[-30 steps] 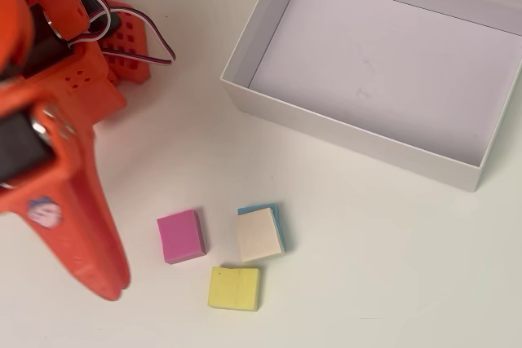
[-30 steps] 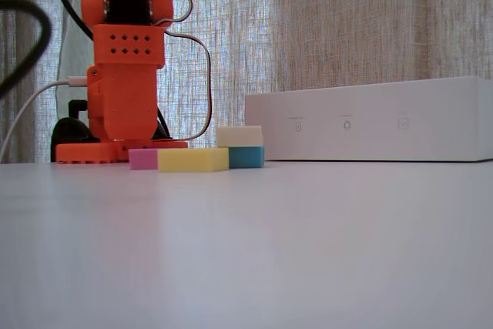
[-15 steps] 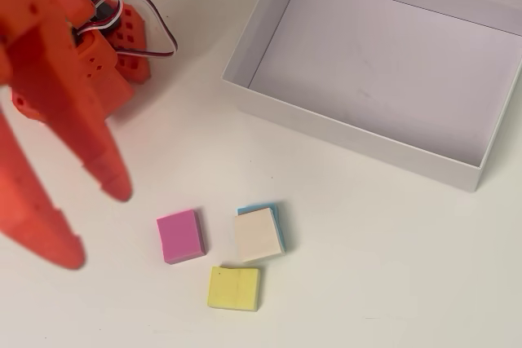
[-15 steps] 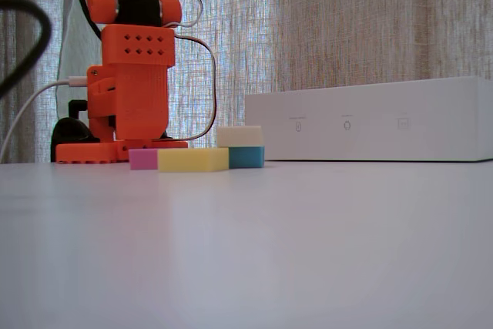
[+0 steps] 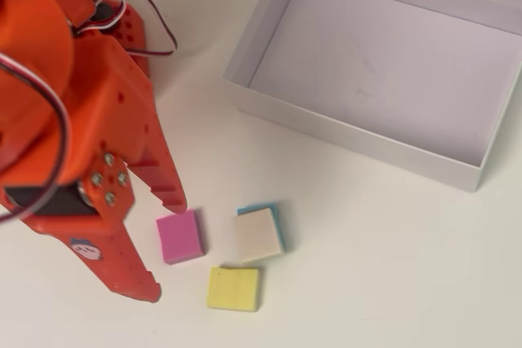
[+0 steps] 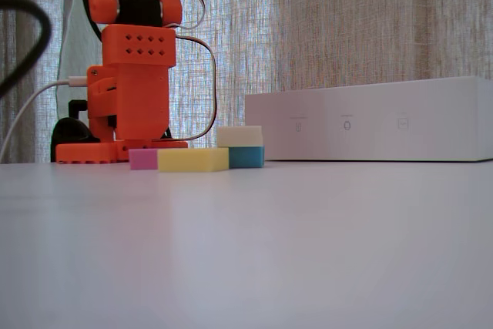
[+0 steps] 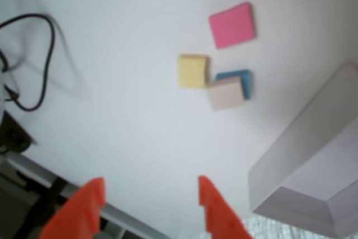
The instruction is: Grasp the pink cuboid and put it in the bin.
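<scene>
The pink cuboid [image 5: 180,235] lies flat on the white table, left of a cream-topped blue block [image 5: 261,234] and above a yellow block [image 5: 234,288]. It also shows in the wrist view [image 7: 232,24] and, partly hidden behind the yellow block, in the fixed view [image 6: 142,159]. My orange gripper [image 5: 161,246] is open and empty, held well above the table, with its tips just left of the pink cuboid in the overhead view. In the wrist view its gripper [image 7: 148,200] tips sit far from the blocks. The white bin [image 5: 359,138] stands empty at the upper right.
The bin also shows in the fixed view [image 6: 370,129] and the wrist view [image 7: 302,155]. The arm's base [image 6: 131,105] stands behind the blocks. A black cable [image 7: 39,60] and the table edge [image 7: 72,194] lie at the wrist view's left.
</scene>
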`<act>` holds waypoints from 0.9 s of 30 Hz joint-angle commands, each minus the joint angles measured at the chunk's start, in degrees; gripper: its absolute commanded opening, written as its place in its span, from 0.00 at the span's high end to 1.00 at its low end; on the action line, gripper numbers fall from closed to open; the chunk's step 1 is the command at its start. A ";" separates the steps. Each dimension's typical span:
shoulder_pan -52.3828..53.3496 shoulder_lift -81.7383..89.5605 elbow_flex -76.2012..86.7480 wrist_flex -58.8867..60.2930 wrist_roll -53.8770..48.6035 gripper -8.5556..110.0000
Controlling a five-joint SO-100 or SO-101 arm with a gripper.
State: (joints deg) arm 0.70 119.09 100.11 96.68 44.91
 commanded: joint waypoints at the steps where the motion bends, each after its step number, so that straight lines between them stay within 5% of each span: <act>1: 0.00 -1.49 1.85 -0.44 0.18 0.75; 27: 3.34 -9.14 26.54 -10.46 -20.39 0.68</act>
State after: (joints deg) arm 4.13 110.04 126.47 87.01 26.19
